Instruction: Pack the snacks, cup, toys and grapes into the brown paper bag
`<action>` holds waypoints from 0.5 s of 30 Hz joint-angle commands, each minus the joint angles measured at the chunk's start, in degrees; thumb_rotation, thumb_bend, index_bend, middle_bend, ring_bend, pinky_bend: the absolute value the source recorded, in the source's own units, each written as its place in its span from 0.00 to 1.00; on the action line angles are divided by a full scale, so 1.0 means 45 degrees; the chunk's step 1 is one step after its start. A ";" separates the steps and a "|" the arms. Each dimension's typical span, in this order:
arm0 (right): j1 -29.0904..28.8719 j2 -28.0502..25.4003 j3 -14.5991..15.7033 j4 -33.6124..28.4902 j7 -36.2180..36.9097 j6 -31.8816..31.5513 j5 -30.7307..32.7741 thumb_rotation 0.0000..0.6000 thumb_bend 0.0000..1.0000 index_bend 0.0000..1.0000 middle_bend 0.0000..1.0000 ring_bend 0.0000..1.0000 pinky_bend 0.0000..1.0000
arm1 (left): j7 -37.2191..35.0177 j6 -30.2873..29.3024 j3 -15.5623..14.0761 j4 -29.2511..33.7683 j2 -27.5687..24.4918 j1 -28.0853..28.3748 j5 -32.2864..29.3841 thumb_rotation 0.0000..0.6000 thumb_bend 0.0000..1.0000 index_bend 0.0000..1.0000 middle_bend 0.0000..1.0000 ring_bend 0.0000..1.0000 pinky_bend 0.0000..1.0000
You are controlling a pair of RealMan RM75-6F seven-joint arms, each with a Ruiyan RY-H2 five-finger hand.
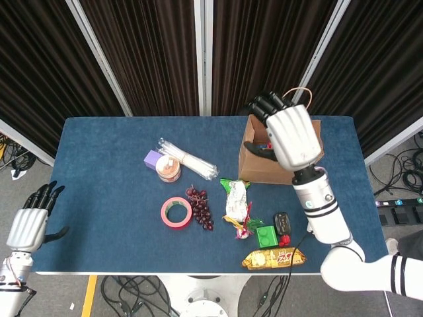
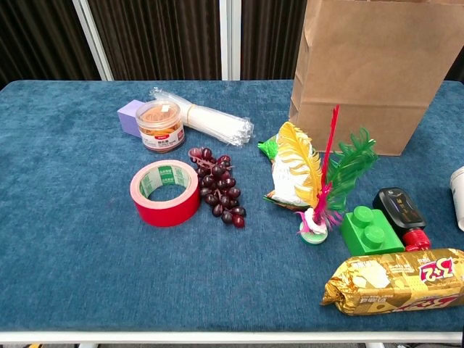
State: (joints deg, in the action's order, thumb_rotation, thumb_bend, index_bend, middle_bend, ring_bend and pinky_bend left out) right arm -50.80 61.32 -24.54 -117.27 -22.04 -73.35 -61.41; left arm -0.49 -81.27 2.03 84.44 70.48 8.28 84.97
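The brown paper bag stands upright at the table's back right. My right hand hovers above its mouth, fingers spread and holding nothing; it hides most of the opening. A bit of red and blue shows inside the bag. In front lie the grapes, a green-white snack bag, a feather toy, a green block, a black bottle and a biscuit pack. The cup shows at the right edge. My left hand hangs open off the table's left side.
A red tape roll lies left of the grapes. Behind it stand a small snack jar, a purple block and a pack of clear straws. Dark curtains close off the back.
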 commanded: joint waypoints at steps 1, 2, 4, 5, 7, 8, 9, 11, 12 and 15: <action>0.0481 -0.0683 0.0771 -0.1303 0.0670 0.1245 -0.0161 1.00 0.00 0.39 0.38 0.26 0.48 | 0.0019 -0.0024 0.0014 0.0020 -0.0026 -0.0008 -0.0011 1.00 0.23 0.14 0.13 0.03 0.17; 0.0523 -0.0837 0.0920 -0.1466 0.0562 0.1424 -0.0203 1.00 0.00 0.39 0.38 0.26 0.48 | 0.0021 -0.0032 0.0020 0.0025 -0.0038 -0.0017 -0.0027 1.00 0.23 0.14 0.13 0.03 0.17; 0.0619 -0.1195 0.1333 -0.1789 0.0125 0.1804 -0.0368 1.00 0.00 0.39 0.38 0.26 0.48 | -0.0009 -0.0042 0.0048 0.0032 -0.0066 -0.0028 -0.0077 1.00 0.23 0.14 0.13 0.03 0.17; 0.0695 -0.1394 0.1613 -0.1962 -0.0184 0.2001 -0.0448 1.00 0.00 0.39 0.38 0.26 0.48 | -0.0031 -0.0044 0.0065 0.0024 -0.0076 -0.0031 -0.0104 1.00 0.23 0.14 0.13 0.03 0.17; 0.0856 -0.1683 0.2097 -0.2201 -0.0683 0.2259 -0.0561 1.00 0.00 0.38 0.38 0.26 0.48 | -0.0075 -0.0042 0.0086 0.0010 -0.0081 -0.0033 -0.0137 1.00 0.23 0.14 0.13 0.03 0.17; 0.0957 -0.1794 0.2337 -0.2274 -0.0946 0.2319 -0.0617 1.00 0.00 0.38 0.38 0.26 0.48 | -0.0098 -0.0031 0.0088 0.0000 -0.0078 -0.0034 -0.0149 1.00 0.23 0.14 0.13 0.03 0.17; 0.1095 -0.1916 0.2653 -0.2314 -0.1349 0.2351 -0.0693 1.00 0.00 0.37 0.38 0.26 0.48 | -0.0119 -0.0011 0.0074 -0.0013 -0.0076 -0.0037 -0.0155 1.00 0.23 0.14 0.13 0.03 0.17; 0.1316 -0.2094 0.3175 -0.2227 -0.2209 0.2318 -0.0758 1.00 0.00 0.37 0.38 0.26 0.48 | -0.0143 0.0022 0.0034 -0.0036 -0.0075 -0.0048 -0.0144 1.00 0.23 0.14 0.13 0.03 0.17; 0.1397 -0.2154 0.3383 -0.2154 -0.2646 0.2275 -0.0729 1.00 0.00 0.37 0.38 0.26 0.48 | -0.0153 0.0033 0.0016 -0.0042 -0.0076 -0.0052 -0.0135 1.00 0.23 0.14 0.13 0.03 0.17; 0.1663 -0.2184 0.4011 -0.1905 -0.4021 0.2048 -0.0440 1.00 0.00 0.37 0.38 0.26 0.48 | -0.0242 0.0029 -0.0014 -0.0056 -0.0060 -0.0065 -0.0096 1.00 0.23 0.14 0.13 0.03 0.17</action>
State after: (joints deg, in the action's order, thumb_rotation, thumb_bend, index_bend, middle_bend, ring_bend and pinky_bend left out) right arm -45.02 52.40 -9.86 -126.56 -34.89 -63.62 -64.02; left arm -1.49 -81.13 1.99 84.21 70.19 8.00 84.49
